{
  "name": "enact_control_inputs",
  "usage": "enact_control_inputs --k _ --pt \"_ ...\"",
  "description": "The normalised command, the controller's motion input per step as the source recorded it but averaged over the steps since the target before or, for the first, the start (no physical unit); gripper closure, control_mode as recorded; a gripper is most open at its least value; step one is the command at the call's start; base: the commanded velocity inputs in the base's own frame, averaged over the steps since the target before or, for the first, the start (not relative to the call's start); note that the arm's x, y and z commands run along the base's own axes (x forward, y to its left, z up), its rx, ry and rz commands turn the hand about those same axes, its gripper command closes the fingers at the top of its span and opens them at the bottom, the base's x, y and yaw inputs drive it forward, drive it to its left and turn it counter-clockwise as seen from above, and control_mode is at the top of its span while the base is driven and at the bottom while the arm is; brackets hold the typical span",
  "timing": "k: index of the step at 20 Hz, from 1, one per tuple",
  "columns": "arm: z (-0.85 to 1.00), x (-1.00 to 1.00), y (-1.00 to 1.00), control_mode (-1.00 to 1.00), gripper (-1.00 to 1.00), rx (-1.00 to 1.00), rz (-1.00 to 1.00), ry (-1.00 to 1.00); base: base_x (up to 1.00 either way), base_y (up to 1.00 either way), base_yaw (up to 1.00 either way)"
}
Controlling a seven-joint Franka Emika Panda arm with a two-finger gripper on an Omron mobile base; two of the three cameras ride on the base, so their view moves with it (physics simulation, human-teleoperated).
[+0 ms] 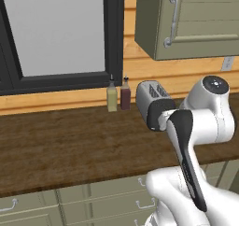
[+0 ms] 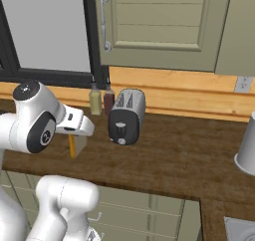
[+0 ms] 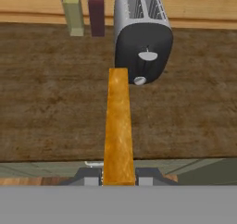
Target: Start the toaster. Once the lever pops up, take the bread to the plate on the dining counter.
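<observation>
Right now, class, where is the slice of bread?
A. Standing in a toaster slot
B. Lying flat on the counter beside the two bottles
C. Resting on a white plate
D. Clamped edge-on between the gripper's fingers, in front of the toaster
D: in the hand view the bread stands edge-on in the gripper, short of the toaster.

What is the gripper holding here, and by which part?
The gripper is shut on the flat tan bread slice, pinching its near edge between the fingertips, its faces against them.
</observation>
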Motion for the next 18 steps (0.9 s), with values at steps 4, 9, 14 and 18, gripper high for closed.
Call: enact_control_inputs --k 4,9,14,18 --pt "0.00 0.00 0.00 1.00 1.00 0.00 0.00 0.00 -0.34 0.32 0.05" --pt "0.00 0.00 0.00 1.00 1.00 0.00 0.00 0.00 -0.37 0.75 0.56" --pt "0.00 0.00 0.00 1.00 1.00 0.00 0.00 0.00 -0.26 0.35 1.00" --pt "0.00 0.00 0.00 1.00 1.00 0.00 0.00 0.00 -0.22 0.10 1.00"
